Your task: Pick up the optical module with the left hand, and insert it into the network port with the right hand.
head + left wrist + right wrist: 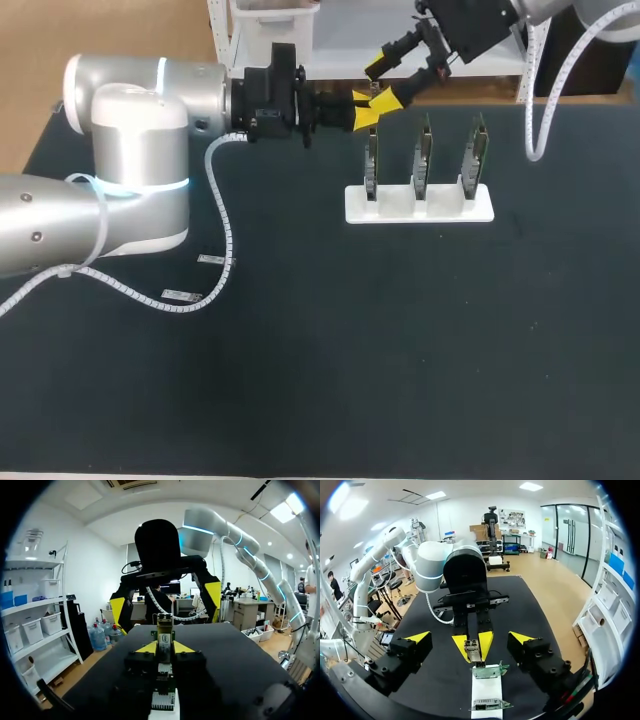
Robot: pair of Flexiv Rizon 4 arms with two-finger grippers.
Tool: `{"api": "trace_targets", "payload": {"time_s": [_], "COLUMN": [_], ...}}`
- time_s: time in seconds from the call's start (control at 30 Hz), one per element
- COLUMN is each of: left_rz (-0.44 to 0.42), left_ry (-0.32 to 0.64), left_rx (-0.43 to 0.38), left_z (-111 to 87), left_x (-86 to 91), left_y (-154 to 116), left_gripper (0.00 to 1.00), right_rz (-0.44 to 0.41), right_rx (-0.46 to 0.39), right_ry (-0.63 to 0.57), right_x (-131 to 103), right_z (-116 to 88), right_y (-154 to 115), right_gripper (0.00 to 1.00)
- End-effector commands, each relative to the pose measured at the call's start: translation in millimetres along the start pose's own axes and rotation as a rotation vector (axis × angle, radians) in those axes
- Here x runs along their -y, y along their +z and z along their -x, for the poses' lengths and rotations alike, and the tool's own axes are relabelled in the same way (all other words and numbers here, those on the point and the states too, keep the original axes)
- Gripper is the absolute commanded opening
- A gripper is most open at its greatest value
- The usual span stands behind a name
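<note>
Your left gripper [365,110] has the module [164,630] pinched tight, just above the end card [372,160] of 3 on the stand [420,208], your right gripper [393,80] gapes wide facing it, so handover and insertion are left.

The left arm [130,170] is running off the head view's left edge, the right arm [480,25] off its top. The module [374,100] there is looking too small to make out.
</note>
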State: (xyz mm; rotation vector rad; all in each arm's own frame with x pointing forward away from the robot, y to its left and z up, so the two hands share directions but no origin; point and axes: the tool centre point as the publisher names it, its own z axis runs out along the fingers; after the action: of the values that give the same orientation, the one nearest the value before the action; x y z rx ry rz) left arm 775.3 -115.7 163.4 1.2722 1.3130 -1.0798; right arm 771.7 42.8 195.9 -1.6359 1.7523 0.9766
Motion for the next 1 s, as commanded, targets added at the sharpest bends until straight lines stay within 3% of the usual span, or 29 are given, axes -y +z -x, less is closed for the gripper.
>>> {"api": "trace_targets", "payload": {"time_s": [0.03,0.77,0.8,0.83,0.87,1.0], "left_rz": [0.005,0.005,0.005,0.005,0.005,0.005], "left_ry": [0.002,0.002,0.002,0.002,0.002,0.002], "left_rx": [0.001,0.001,0.001,0.001,0.001,0.001], "left_z": [-0.2,-0.2,-0.2,-0.2,-0.2,-0.2], "left_x": [1.1,1.1,1.1,1.1,1.1,1.1], "left_y": [0.5,0.5,0.5,0.5,0.5,0.5], "left_gripper": [0.00,0.00,0.24,0.79,1.00,1.00], "right_rz": [-0.008,-0.029,-0.029,-0.030,-0.031,-0.035], "right_rx": [-0.005,0.003,0.003,0.004,0.005,0.006], "right_ry": [-0.002,0.013,0.014,0.014,0.015,0.016], "right_x": [-4.6,-7.4,-7.5,-7.7,-7.9,-8.7], "right_z": [0.1,0.1,0.0,-0.1,-0.2,-0.8], "right_y": [0.4,0.9,0.9,0.8,0.7,0.2], "right_gripper": [0.00,0.00,0.00,0.00,0.00,0.00]}}
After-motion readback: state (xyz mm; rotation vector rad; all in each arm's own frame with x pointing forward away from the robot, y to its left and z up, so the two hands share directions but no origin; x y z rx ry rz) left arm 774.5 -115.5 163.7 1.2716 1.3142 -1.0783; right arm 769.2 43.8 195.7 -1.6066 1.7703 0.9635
